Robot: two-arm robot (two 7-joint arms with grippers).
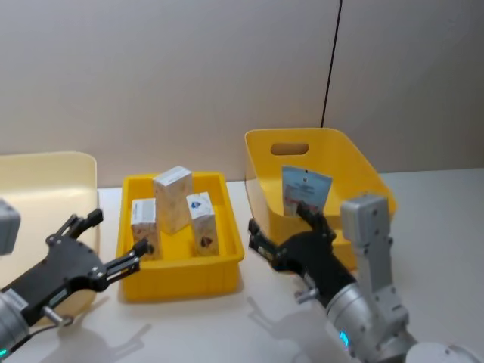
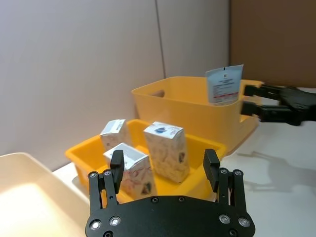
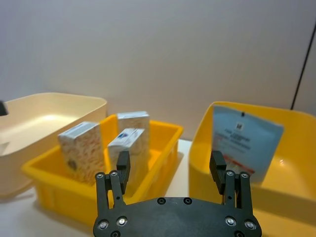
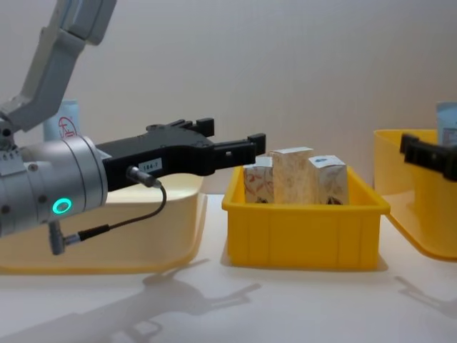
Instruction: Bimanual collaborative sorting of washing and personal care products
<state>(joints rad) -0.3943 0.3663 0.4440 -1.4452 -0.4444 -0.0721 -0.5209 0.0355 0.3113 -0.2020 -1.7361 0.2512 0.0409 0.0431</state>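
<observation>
Head view: left tool [image 1: 117,232] and right tool [image 1: 278,225], both spread wide and empty, flanking carton tray [image 1: 181,274]

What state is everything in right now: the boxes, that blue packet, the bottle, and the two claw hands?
cartons: three, upright in the shallow yellow tray.
blue tube: standing, leaning inside the deep yellow bin.
pale bottle: upright, past the rim of the cream bin.
left gripper: open, holding nothing, beside the tray.
right gripper: open, holding nothing, facing the tube.
</observation>
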